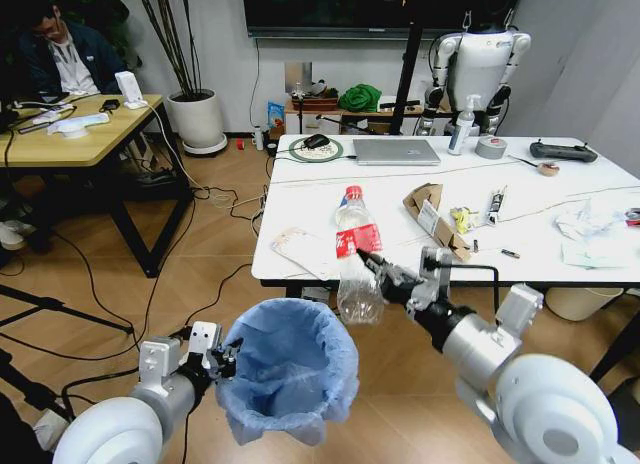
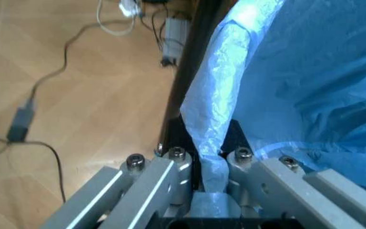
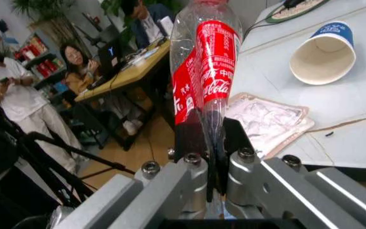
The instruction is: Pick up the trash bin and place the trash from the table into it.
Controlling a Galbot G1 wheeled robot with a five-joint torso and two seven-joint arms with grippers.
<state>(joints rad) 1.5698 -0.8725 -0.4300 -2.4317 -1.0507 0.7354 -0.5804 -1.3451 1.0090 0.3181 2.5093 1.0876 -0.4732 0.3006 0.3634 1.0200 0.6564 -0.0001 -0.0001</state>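
Two grippers at work, both near side of the table (image 1: pixel 560 269). Left gripper (image 1: pixel 222 361) is low at front left, jaws clenched on the rim of the trash bin (image 1: pixel 290 369), holding it up off the floor, just below the table's near edge. Left wrist view shows the fingers (image 2: pixel 170 167) pinching the bunched light-blue bag and dark rim between them. Bin mouth faces up, bag crinkled over the edge.

Right gripper (image 1: pixel 372 266) reaches in from the right, jaws grasping the crushed bottle (image 1: pixel 355 254) w/ red label at its waist; right wrist view shows the pads (image 3: pixel 234 143) squeezing the clear plastic flat. Bottle is roughly upright, red cap at top over the table edge, clear base hanging just above the far rim of the bin, approx over its right side.

Rest of the trash on the table: flat white packet (image 1: pixel 303 250) near left edge, just beside the bottle; brown cardboard piece (image 1: pixel 432 216) mid-table; small wrappers (image 1: pixel 462 219) right of it; crumpled tissues (image 1: pixel 588 224) far right. Paper cup (image 3: pixel 326 52) lies on its side on the tabletop in the right wrist view.

Grey laptop (image 1: pixel 396 151) and tape roll (image 1: pixel 490 147) sit at the far side
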